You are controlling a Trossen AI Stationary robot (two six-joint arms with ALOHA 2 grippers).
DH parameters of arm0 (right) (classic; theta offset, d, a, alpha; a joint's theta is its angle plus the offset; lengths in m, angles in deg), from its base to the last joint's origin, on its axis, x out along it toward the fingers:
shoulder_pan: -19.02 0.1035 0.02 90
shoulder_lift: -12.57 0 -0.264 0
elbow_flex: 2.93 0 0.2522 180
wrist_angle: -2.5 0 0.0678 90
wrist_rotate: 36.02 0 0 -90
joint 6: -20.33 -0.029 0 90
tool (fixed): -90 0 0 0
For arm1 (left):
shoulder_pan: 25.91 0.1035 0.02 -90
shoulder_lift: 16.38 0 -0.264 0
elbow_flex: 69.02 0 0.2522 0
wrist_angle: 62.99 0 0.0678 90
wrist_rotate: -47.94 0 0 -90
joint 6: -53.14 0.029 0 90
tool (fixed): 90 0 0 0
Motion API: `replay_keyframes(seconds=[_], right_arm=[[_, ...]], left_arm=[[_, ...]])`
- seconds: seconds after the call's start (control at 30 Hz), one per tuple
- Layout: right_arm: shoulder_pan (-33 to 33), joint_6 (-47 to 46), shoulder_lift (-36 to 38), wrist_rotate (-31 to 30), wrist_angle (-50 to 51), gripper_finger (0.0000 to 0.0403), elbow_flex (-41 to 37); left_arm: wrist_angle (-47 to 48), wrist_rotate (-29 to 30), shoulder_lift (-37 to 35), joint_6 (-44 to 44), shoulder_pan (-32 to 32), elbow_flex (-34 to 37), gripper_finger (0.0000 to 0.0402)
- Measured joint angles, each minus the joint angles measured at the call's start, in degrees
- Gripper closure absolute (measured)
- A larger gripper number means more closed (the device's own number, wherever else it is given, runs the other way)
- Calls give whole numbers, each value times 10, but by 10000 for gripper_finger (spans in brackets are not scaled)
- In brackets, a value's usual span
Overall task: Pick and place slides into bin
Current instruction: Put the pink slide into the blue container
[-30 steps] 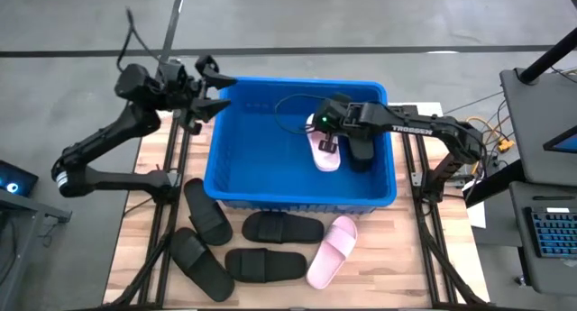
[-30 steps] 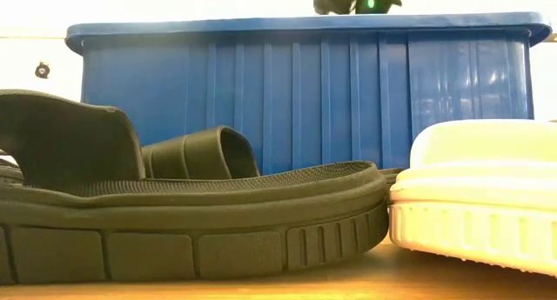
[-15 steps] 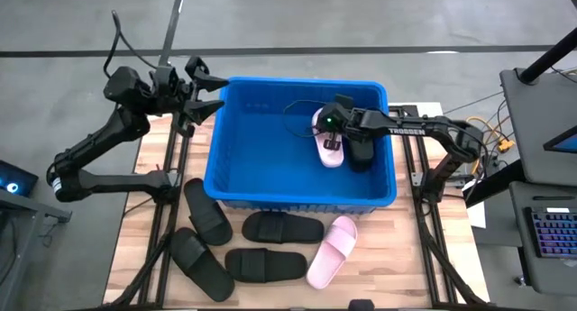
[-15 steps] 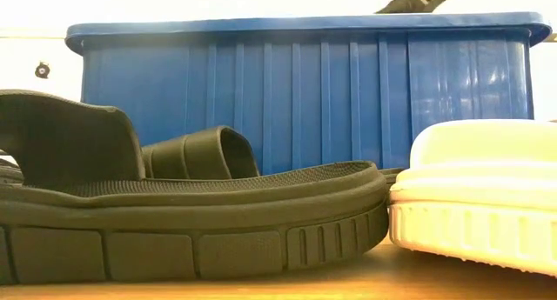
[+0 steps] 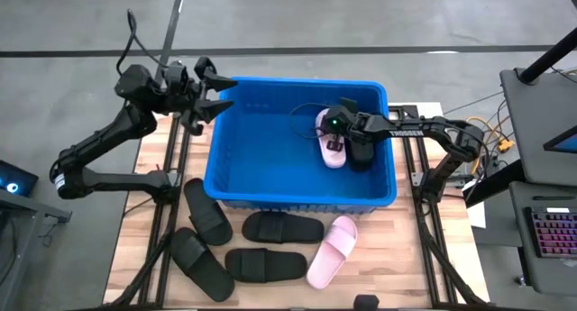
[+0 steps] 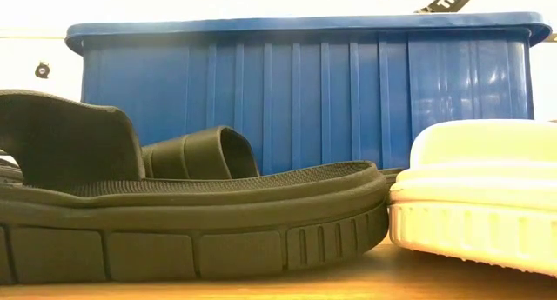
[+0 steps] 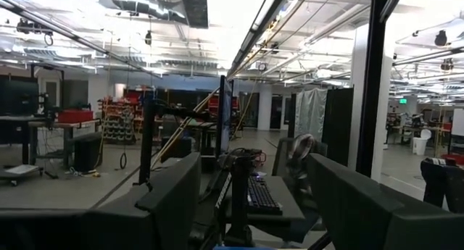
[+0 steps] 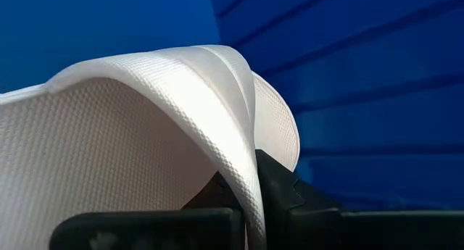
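Low view: bin (image 6: 305, 91) walls hide its inside; black slide (image 6: 174, 222) cut off at frame edge. Pink slide (image 8: 145, 134) fills right wrist view, cropped.

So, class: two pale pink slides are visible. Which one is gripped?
The pink slide inside the bin, held by its strap in the right gripper. The other pink slide lies untouched on the table.

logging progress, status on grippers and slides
Right gripper shut on pink slide inside bin. Left gripper open, empty, at bin's corner. Nothing in the way.
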Motion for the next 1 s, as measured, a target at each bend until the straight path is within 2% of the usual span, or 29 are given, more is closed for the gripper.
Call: replay_keyframes(seconds=[0.13,0.37,0.53,1.0], right_arm=[[-17,1,0,30,3,394,-9],[-27,0,0,44,-5,387,-6],[-27,-3,0,71,-41,386,-5],[-27,-1,0,53,-42,386,-7]], left_arm=[[0,0,6,0,0,0,164],[0,0,12,0,0,0,164],[0,0,14,-2,0,0,164],[0,0,14,-2,0,0,164]])
